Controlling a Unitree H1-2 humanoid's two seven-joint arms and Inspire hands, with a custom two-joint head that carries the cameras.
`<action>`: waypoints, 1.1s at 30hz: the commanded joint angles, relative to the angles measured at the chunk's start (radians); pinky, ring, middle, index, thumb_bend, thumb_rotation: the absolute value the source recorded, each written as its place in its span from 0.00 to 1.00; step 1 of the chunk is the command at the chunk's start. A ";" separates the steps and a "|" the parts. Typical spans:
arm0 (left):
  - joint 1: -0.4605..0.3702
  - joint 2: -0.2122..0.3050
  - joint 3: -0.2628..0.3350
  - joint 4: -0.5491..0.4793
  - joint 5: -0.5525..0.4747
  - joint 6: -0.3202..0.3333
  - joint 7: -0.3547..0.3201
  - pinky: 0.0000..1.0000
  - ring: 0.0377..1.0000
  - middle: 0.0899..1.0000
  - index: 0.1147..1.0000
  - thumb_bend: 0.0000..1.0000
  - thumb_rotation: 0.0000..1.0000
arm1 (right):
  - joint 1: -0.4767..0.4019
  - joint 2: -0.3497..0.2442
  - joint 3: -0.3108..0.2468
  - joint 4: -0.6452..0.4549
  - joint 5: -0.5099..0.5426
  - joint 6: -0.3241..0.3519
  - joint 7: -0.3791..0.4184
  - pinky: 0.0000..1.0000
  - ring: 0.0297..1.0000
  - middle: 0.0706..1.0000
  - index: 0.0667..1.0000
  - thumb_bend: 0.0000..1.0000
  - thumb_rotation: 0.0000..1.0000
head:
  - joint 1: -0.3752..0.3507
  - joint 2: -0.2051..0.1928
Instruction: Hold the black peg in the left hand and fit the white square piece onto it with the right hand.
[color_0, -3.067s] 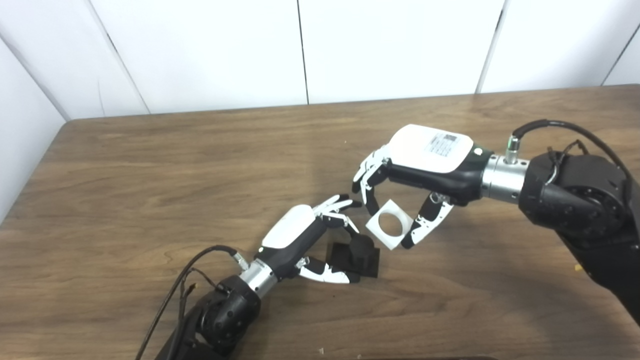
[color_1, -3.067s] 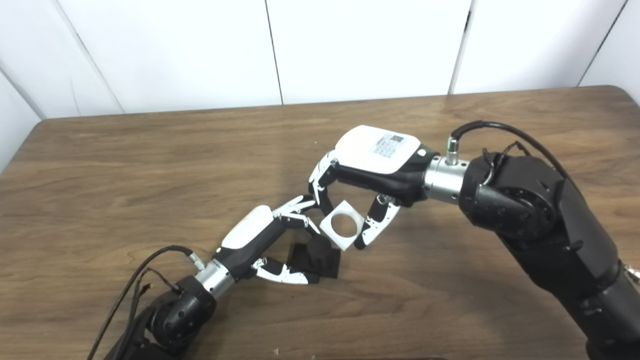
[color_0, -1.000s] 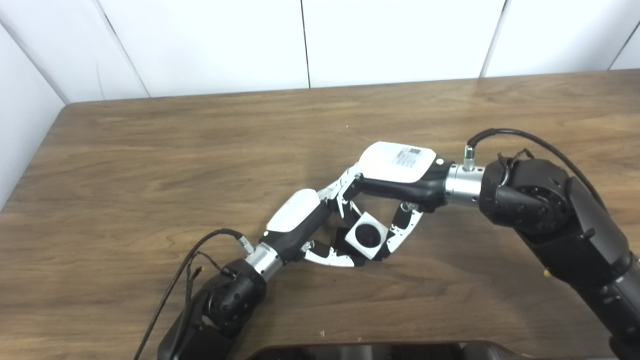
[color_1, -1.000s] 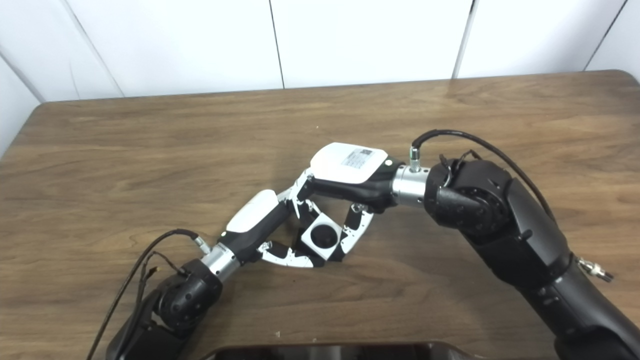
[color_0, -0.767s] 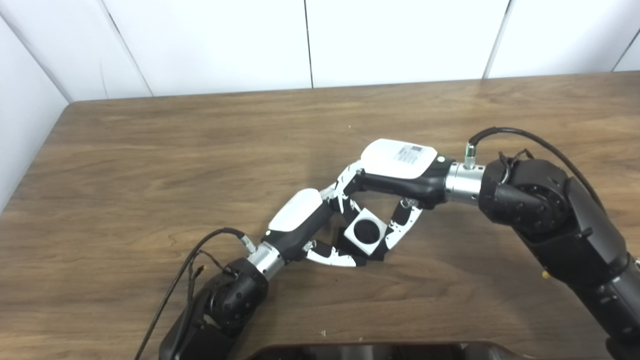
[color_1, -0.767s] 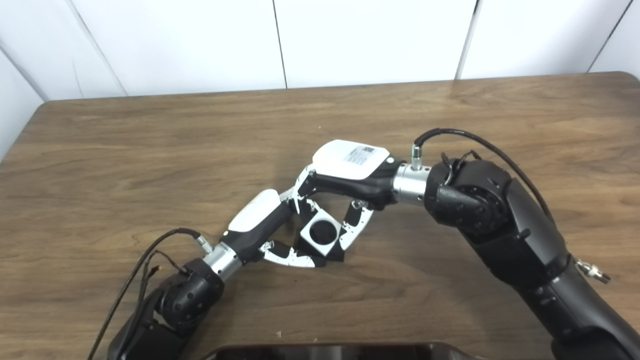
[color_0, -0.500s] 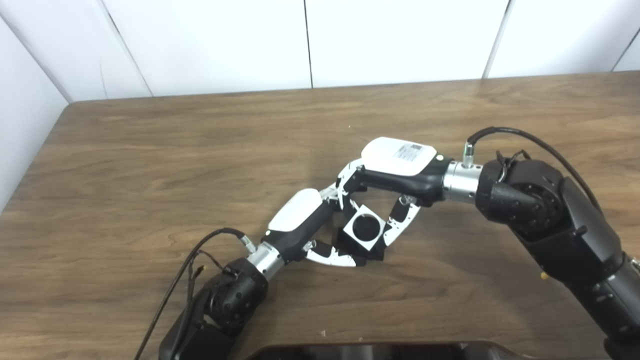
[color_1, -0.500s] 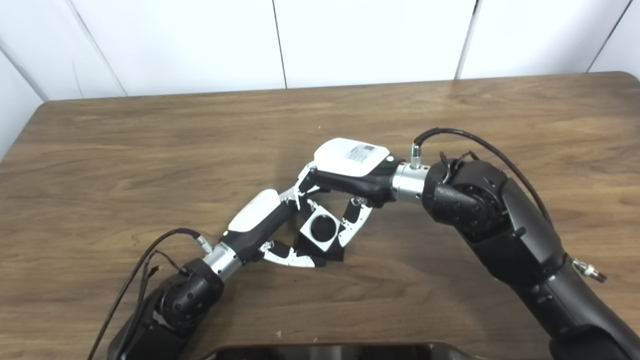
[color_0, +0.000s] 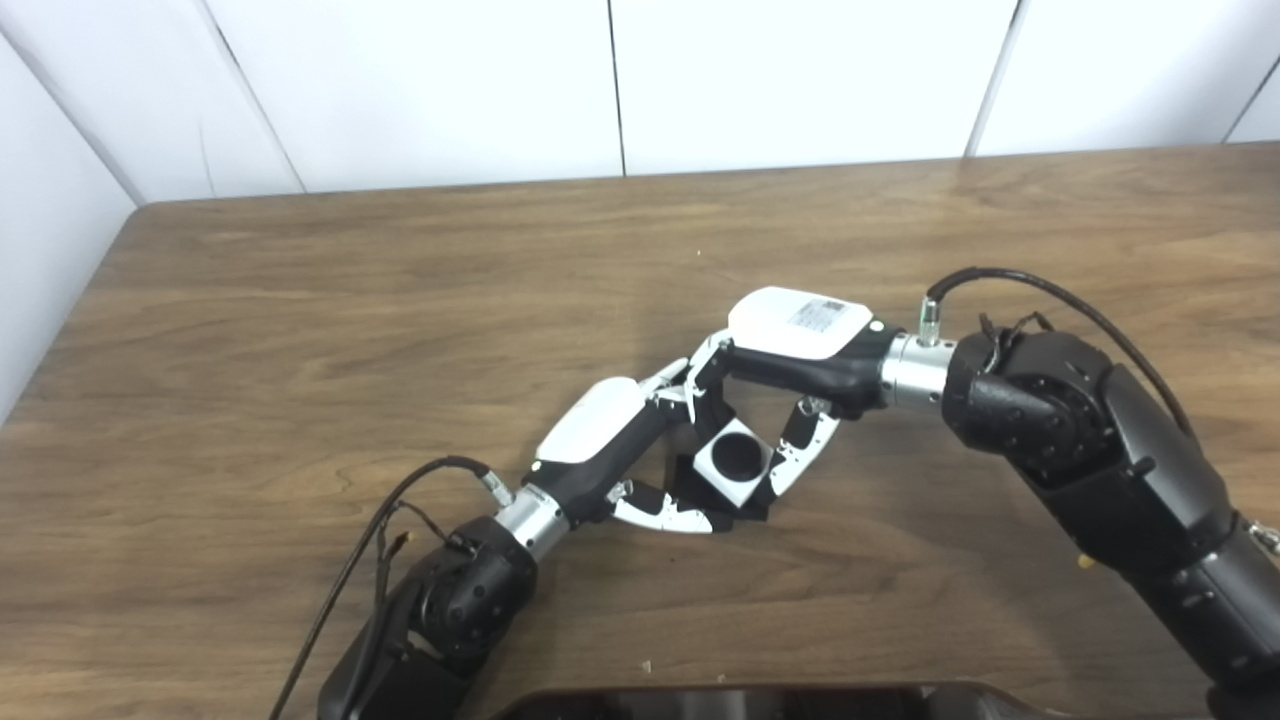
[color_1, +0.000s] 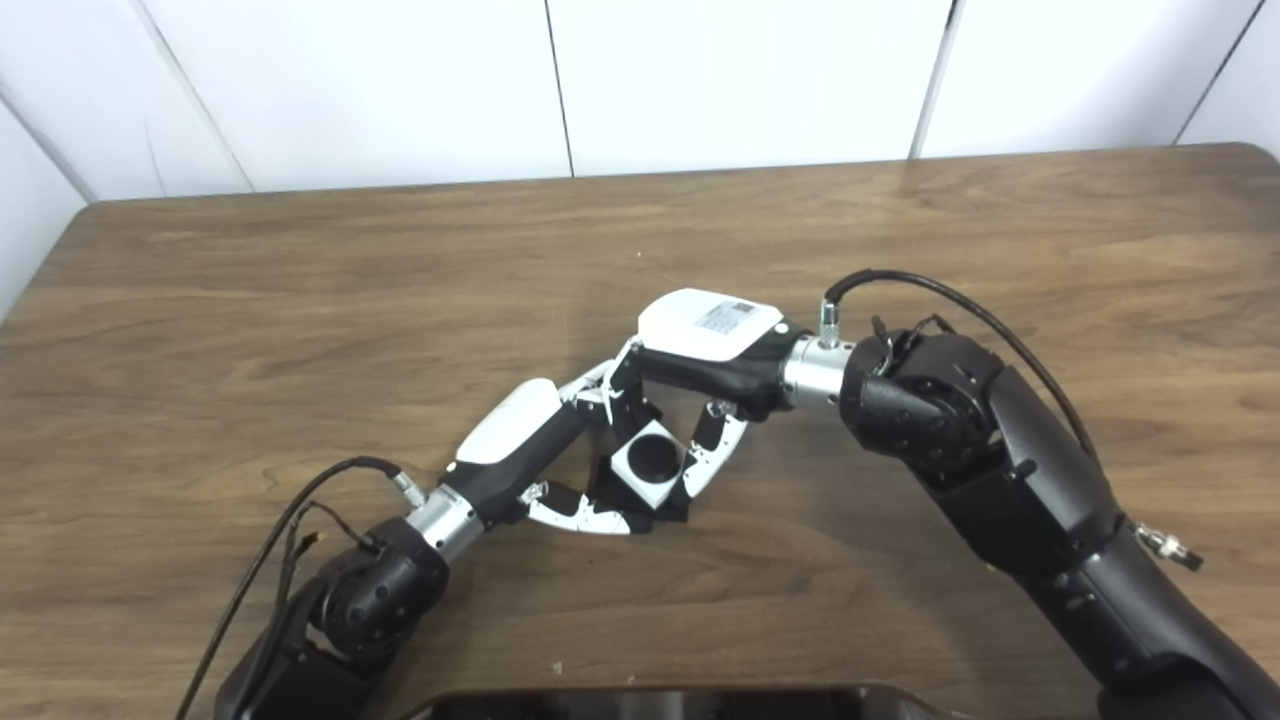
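The white square piece (color_0: 737, 463) sits over the black peg (color_0: 737, 457), whose round top fills its hole. Under it the peg's black square base (color_0: 752, 510) rests on the wooden table (color_0: 300, 330). My left hand (color_0: 615, 450) reaches in from the lower left, its thumb and fingers closed around the base. My right hand (color_0: 790, 355) comes in from the right, fingers on the piece's far corner and thumb on its near right edge, still shut on it. The same cluster shows in the right eye view around the white square piece (color_1: 648, 465).
The table's left edge (color_0: 60, 330) and back edge meet white wall panels. A dark curved object (color_0: 760, 700) lines the bottom edge of the picture. A loose black cable (color_0: 400, 500) trails from the left wrist.
The right hand has lowered the white piece down over the peg; about three seconds ago it sat tilted and higher. The left hand has stayed in place on the base.
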 joint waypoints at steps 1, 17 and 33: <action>0.023 0.019 -0.035 0.019 0.055 0.026 -0.053 0.92 0.98 0.92 0.43 0.52 0.08 | -0.005 -0.024 0.011 0.023 -0.056 0.009 0.015 0.69 0.77 0.74 0.44 0.52 0.14 | 0.000 0.000; 0.017 0.022 -0.035 0.015 0.049 0.036 -0.064 0.92 0.98 0.92 0.43 0.52 0.08 | -0.043 -0.070 0.047 -0.019 -0.064 0.136 0.146 0.76 0.87 0.90 0.85 0.96 0.43 | -0.007 0.002; 0.020 0.024 -0.033 0.022 0.049 0.024 -0.052 0.91 0.98 0.91 0.43 0.52 0.08 | -0.188 -0.158 -0.036 -0.042 -0.025 0.186 0.248 0.76 0.90 0.93 0.93 1.00 0.42 | -0.015 0.003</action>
